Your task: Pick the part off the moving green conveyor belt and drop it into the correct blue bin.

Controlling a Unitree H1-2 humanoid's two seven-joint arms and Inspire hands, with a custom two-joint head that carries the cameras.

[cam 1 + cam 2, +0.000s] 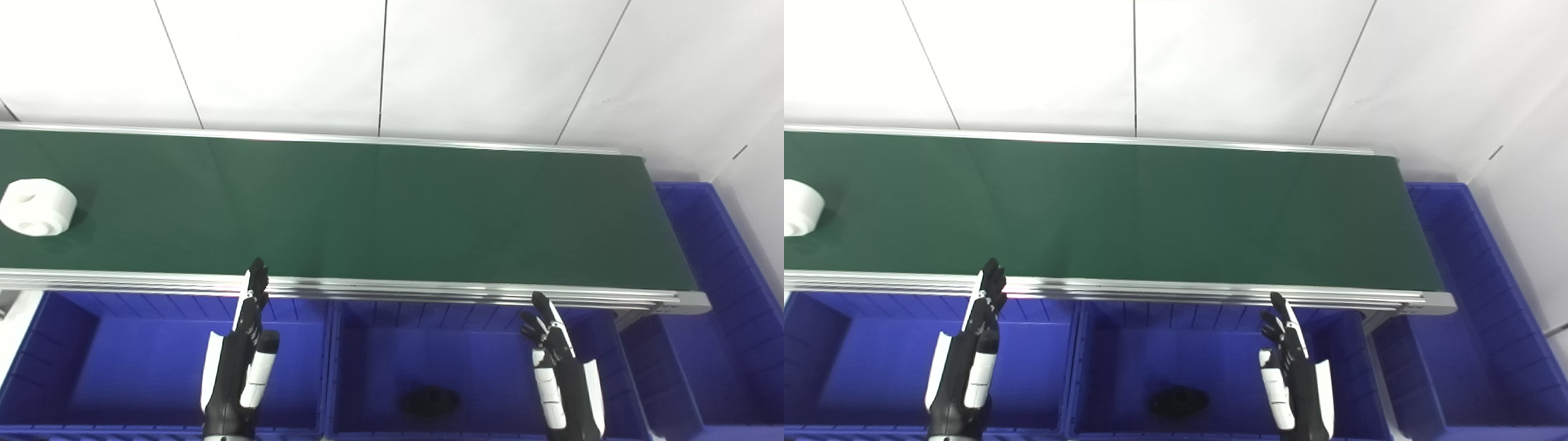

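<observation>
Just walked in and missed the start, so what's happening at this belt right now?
Nothing is being handled yet. A white part sits at the far left of the green belt, out of both hands' reach for now. The left hand and right hand hover open, fingers pointing forward, over the blue bins in front of the belt. The middle bin already holds a dark part. Another blue bin sits at the belt's right end.
</observation>
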